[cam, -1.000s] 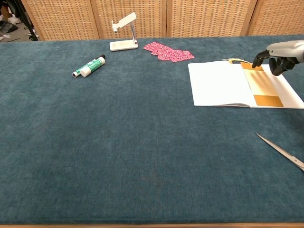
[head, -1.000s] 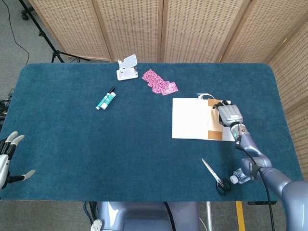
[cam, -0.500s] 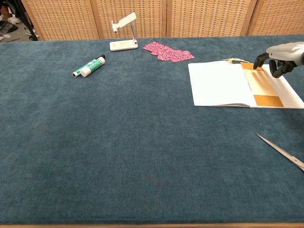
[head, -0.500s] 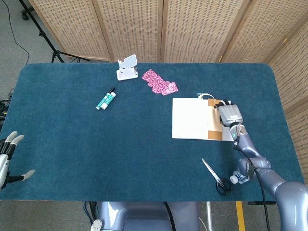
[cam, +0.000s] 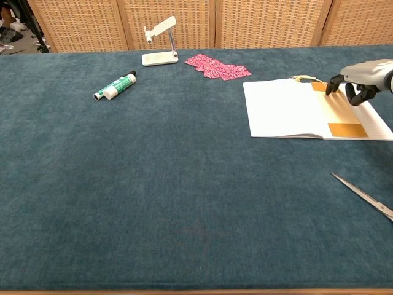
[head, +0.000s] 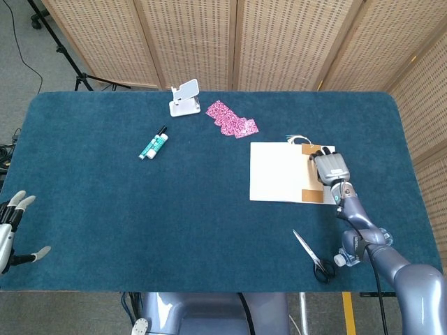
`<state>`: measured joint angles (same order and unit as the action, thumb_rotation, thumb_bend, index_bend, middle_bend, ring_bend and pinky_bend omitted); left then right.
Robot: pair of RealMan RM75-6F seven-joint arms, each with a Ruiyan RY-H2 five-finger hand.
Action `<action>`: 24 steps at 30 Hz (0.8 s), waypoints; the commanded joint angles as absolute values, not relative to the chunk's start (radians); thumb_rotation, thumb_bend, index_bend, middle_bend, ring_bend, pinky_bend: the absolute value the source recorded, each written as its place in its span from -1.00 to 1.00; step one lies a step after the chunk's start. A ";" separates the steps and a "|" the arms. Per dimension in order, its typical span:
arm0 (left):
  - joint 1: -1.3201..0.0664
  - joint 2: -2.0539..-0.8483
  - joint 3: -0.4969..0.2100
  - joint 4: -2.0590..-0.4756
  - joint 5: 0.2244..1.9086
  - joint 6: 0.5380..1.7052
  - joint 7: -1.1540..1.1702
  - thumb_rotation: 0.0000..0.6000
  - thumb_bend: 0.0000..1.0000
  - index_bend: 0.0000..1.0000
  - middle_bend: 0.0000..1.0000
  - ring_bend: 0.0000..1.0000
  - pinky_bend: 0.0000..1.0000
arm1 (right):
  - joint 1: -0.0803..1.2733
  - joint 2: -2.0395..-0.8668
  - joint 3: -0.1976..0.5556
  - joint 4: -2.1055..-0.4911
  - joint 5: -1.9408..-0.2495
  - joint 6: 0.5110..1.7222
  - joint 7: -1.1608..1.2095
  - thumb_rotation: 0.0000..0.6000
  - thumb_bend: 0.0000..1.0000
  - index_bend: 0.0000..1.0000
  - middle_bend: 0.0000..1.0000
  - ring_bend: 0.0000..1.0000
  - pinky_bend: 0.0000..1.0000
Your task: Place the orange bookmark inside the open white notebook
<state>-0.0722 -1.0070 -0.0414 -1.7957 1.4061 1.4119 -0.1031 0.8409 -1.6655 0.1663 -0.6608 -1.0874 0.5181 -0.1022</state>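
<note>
The notebook (head: 279, 181) lies open on the bench (head: 140, 223) at about 3 o'clock from the bench's middle, its blank left page flat. The bookmark (cam: 341, 110) lies on the right page just beside the spine, running the length of the page, with a pale tassel (cam: 299, 78) trailing off the far edge onto the cloth. The right robot hand (head: 330, 167) is over the far part of the right page, palm down, its dark fingertips (cam: 334, 83) curled toward the bookmark's far end; whether they touch it or grip anything, I cannot tell.

The left robot hand (head: 12, 227) sits off the bench's near-left corner, at 8 o'clock, fingers spread and holding nothing.

Scissors (head: 313, 257) lie at 5 o'clock from the notebook, near the bench's front edge. A marker (head: 153, 144) lies at 10 o'clock from the middle. A white stand (head: 184, 98) is at 12 o'clock near the far edge, with pink patterned cards (head: 232, 119) just beside it toward the notebook.
</note>
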 commanded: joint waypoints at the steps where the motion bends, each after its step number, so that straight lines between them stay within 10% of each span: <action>1: -0.073 -1.008 -0.041 -1.796 1.407 1.411 -0.101 1.00 -1.00 -1.00 -1.00 -1.00 -1.00 | 0.846 -1.664 0.168 -0.663 -1.096 0.514 -0.099 1.00 1.00 -0.56 -0.61 -0.84 -0.53; 24: -0.076 -1.011 -0.044 -1.797 1.395 1.404 -0.093 1.00 -1.00 -1.00 -1.00 -1.00 -1.00 | 0.868 -1.703 0.169 -0.627 -1.156 0.512 -0.086 1.00 1.00 -0.56 -0.61 -0.84 -0.53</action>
